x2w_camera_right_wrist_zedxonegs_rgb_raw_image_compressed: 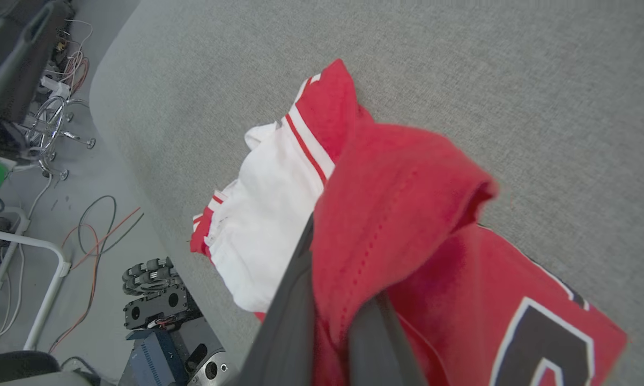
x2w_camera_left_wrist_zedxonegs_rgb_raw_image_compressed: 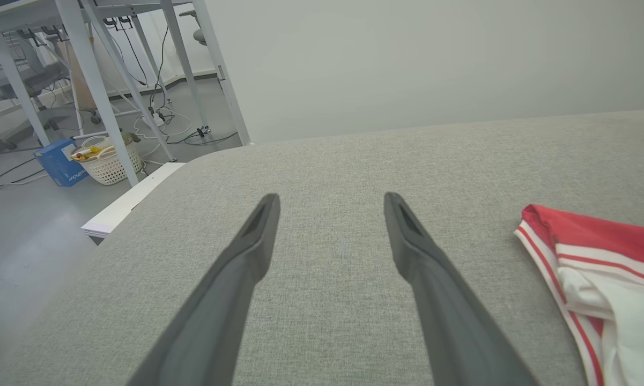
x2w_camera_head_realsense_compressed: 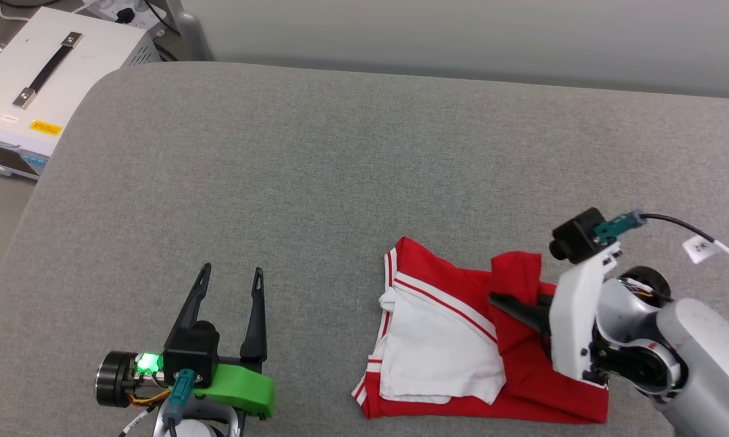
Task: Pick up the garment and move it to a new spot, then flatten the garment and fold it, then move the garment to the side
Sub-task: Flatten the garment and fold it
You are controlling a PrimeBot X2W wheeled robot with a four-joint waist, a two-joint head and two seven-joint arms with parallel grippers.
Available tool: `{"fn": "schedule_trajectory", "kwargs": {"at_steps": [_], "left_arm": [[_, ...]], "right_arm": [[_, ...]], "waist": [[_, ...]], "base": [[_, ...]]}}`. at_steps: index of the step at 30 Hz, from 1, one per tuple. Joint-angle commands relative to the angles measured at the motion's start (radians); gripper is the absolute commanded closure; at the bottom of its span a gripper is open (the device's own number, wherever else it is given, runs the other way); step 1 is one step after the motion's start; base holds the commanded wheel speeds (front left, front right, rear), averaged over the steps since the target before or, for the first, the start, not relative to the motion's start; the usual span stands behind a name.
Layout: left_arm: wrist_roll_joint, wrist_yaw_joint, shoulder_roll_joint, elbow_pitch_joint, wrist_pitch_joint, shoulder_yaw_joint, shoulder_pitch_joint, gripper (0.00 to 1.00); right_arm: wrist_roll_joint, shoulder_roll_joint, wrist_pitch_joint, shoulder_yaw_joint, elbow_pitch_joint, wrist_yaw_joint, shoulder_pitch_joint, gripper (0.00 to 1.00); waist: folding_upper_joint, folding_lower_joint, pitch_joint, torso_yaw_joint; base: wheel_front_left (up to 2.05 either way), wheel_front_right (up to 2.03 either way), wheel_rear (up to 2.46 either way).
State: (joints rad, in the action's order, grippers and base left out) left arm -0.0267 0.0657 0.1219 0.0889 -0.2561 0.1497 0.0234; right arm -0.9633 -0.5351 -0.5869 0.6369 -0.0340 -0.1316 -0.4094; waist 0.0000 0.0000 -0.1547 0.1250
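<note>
Looks to me like we're in the folding part. The garment lies bunched at the near right of the grey padded table, and it's only half tidy. One white sleeve is turned in over the red body, and a red flap stands up at the far right edge. It's definitely not flat or squared off yet, and it isn't set off to the side either.

The right gripper comes in low from the right and is clenched on that raised red flap. In the right wrist view you can see the red cloth humped over and pinched between its two dark fingers, with the tips buried under the fold. So it's gripping fabric, not just resting on it.

The left gripper is off to the near left, well apart from the shirt. Its jaws are spread wide with nothing between them but bare grey surface, and the left wrist view shows the same, with the shirt's striped edge off to one side.

My guess for the next move is to carry that pinched flap across the body and lay it down. It needs a low, slow drag, because soft jersey like this will pull the whole pile along or unroll the sleeve. The free claw could pin the striped edge to stop it sliding.
</note>
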Motion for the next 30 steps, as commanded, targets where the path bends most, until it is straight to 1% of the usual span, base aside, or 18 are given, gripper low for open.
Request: {"fn": "schedule_trajectory", "kwargs": {"at_steps": [1,5,8,11,15,20,21,22,26,30], "left_arm": [[0.009,-0.004,-0.007,0.003,-0.006,-0.001,0.02,0.0],[0.01,-0.006,-0.011,0.005,-0.006,0.003,0.031,0.0],[0.012,-0.007,-0.014,0.006,-0.006,0.008,0.042,0.0],[0.011,-0.008,-0.018,0.008,-0.006,0.01,0.053,0.0],[0.009,-0.006,-0.024,0.011,-0.006,0.012,0.064,0.0],[0.009,-0.003,-0.027,0.014,-0.006,0.009,0.065,0.0],[0.009,-0.002,-0.026,0.015,-0.006,0.006,0.063,0.0],[0.009,-0.002,-0.025,0.017,-0.006,0.005,0.061,0.0],[0.011,-0.002,-0.021,0.024,-0.006,0.002,0.049,0.0],[0.008,-0.001,-0.016,0.03,-0.006,-0.006,0.033,0.0]], "right_arm": [[0.017,0.023,0.001,0.022,-0.024,0.001,-0.042,1.0],[0.047,0.087,0.01,0.098,-0.108,0.001,-0.122,1.0],[0.092,0.112,0.02,0.161,-0.177,0.001,-0.17,1.0],[0.089,0.148,0.035,0.203,-0.261,0.001,-0.19,1.0],[0.106,0.162,0.061,0.261,-0.367,0.001,-0.201,1.0],[0.089,0.163,0.122,0.302,-0.421,0.001,-0.208,1.0],[0.084,0.161,0.144,0.306,-0.419,0.001,-0.212,0.7],[0.083,0.157,0.164,0.312,-0.412,0.001,-0.216,0.0],[0.083,0.113,0.262,0.331,-0.358,0.001,-0.225,0.0],[0.09,0.056,0.37,0.314,-0.287,0.001,-0.21,0.0]], "waist": [[0.0,0.0,-0.008,0.003],[0.0,0.0,-0.022,0.01],[0.0,0.0,-0.034,0.018],[0.0,0.0,-0.045,0.024],[0.0,0.0,-0.056,0.035],[0.0,0.0,-0.054,0.031],[0.0,0.0,-0.049,0.026],[0.0,0.0,-0.045,0.023],[0.0,0.0,-0.017,0.004],[0.0,0.0,0.015,-0.019]], "base": [[0.0,0.0,0.0],[0.0,0.0,0.0],[0.0,0.0,0.0],[0.0,0.0,0.0],[0.0,0.0,0.0],[0.0,0.0,0.0],[0.0,0.0,0.0],[0.0,0.0,0.0],[0.0,0.0,0.0],[0.0,0.0,0.0]]}}
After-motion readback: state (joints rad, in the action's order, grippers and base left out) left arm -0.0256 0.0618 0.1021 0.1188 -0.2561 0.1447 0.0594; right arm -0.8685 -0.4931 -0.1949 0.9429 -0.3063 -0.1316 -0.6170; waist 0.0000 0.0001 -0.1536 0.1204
